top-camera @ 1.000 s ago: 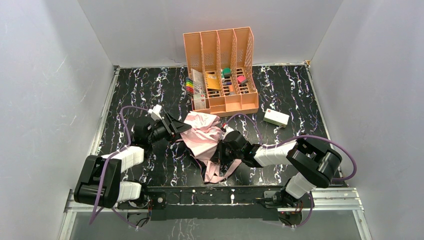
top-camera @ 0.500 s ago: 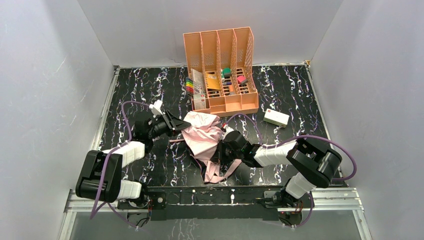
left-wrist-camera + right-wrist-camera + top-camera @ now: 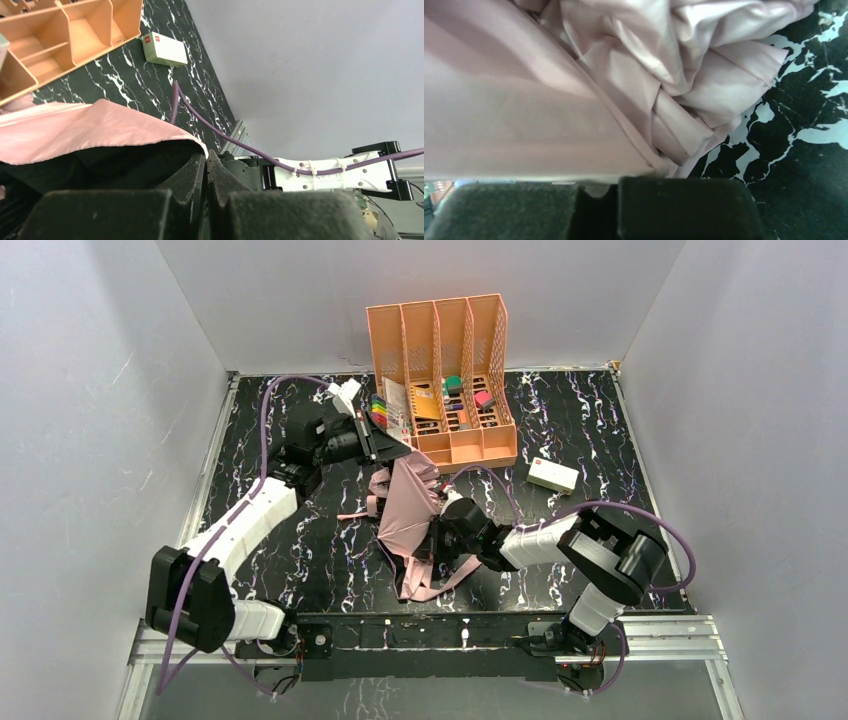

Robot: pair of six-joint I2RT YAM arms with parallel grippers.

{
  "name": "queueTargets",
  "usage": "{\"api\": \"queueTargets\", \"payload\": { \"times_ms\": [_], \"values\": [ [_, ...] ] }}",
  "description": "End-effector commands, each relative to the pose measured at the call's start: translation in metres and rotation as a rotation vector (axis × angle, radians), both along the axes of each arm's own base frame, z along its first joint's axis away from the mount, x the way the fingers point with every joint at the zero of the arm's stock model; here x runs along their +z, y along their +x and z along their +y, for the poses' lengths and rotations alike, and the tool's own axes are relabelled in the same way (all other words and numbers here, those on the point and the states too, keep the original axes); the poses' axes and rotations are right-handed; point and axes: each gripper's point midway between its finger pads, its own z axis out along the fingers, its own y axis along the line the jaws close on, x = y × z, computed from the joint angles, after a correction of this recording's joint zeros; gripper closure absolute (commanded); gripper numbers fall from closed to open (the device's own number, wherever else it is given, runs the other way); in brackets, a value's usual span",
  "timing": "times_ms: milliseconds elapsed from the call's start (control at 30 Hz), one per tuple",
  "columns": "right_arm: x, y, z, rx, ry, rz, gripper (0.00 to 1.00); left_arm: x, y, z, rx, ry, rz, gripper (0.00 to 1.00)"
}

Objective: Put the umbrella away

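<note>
Left end effector (image 3: 392, 447) has shifted toward the desk organiser (image 3: 445, 370), clamped on the umbrella (image 3: 410, 502) canopy edge. The right end effector (image 3: 447, 530) grips its folds on the counter (image 3: 600, 440). Likely step: stretching fabric. Next, folding it flat.

We see two arms of one build. The left arm (image 3: 240, 530) and the right arm (image 3: 540, 543) each carry smooth white plastic shells on the long links and bulky black housings at the joints. A thin purple cable (image 3: 174, 102) runs along each arm, strapped to the white shell with pale cable ties (image 3: 310, 165). The left gripper (image 3: 206, 159) has black wedge-shaped fingers on rough dark grey blocks. Both bases sit on a black metal bar (image 3: 430, 632).
</note>
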Motion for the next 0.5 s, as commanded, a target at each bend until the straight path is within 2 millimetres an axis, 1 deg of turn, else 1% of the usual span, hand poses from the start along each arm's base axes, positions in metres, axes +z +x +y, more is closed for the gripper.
{"api": "queueTargets", "payload": {
  "times_ms": [0,200,233,333,467],
  "values": [
    [-0.044,-0.006,-0.027,-0.096,-0.161,0.099,1.00,0.044,-0.025,-0.010,-0.019,0.005,-0.090,1.00],
    [-0.028,0.010,-0.016,-0.164,-0.100,0.080,1.00,0.023,-0.062,-0.021,-0.019,0.052,-0.060,1.00],
    [-0.022,0.014,-0.013,-0.169,-0.084,0.068,1.00,0.017,-0.075,-0.025,-0.021,0.057,-0.056,1.00],
    [-0.012,0.016,-0.006,-0.152,-0.053,0.052,1.00,0.009,-0.094,-0.032,-0.008,0.066,-0.054,1.00],
    [-0.002,0.015,-0.004,-0.133,-0.030,0.031,0.95,-0.008,-0.119,-0.039,0.003,0.081,-0.051,1.00]
  ]
}}
